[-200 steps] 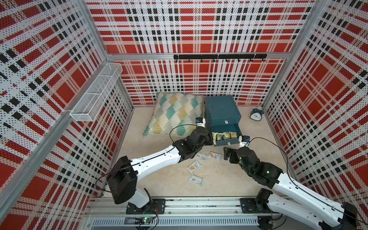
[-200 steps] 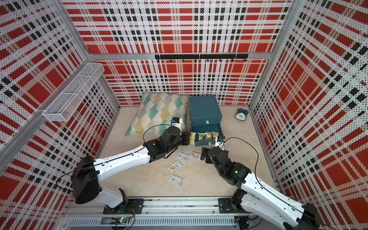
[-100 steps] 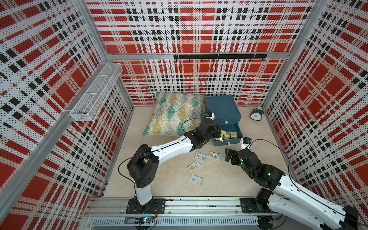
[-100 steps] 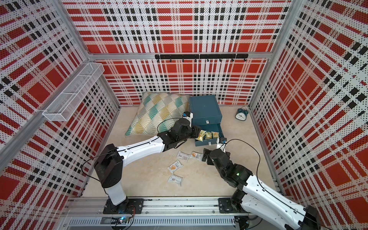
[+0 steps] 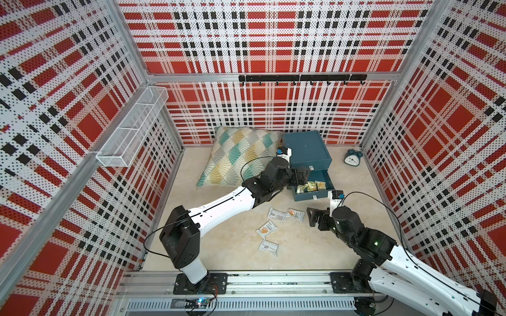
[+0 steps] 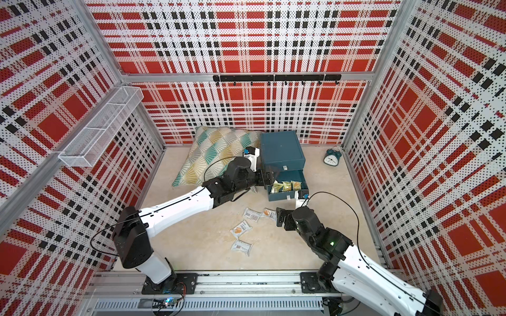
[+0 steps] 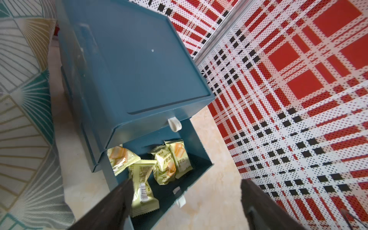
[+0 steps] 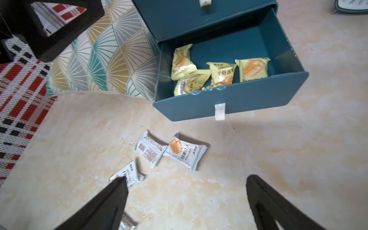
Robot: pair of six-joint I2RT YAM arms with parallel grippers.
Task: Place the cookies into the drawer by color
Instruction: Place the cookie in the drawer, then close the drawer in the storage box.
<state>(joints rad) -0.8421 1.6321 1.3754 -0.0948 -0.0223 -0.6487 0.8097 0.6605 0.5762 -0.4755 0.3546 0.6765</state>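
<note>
While reading both top views, placing drawer [image 5: 305,147] at far side of table [image 5: 219,246], right of centre, just beside patterned cushion [image 5: 238,156] on its left. Noting one compartment [image 8: 231,99] pulled out toward near side, under a shut one; cannot tell whether lowest. Counting four yellow cookies [image 8: 222,74] inside that compartment, bunched toward its front wall, two on the left overlapping. Seeing left pincer [image 5: 302,177] at far left corner of compartment, above it, jaws spread wide, nothing between. Checked against left wrist view: left pincer [image 7: 186,182] fingers well apart, one yellow packet lying in compartment partly hidden behind a finger, not gripped. Finding right pincer [image 5: 310,219] well above table, near of compartment front, jaws wide and empty too. Same in right wrist view: right pincer [image 8: 187,178] fingers well apart, bare table between, one white packet at tip of one finger. Counting four white cookies [image 5: 266,228] loose on table, between the two arms, near of drawer and left of right pincer. Two farthest ones touching side by side; remaining two apart, closer to near edge. Spotting alarm clock [image 5: 352,158] at far right corner, wire basket [image 5: 131,131] on left wall, hook rail [image 5: 301,78] on far wall.
</note>
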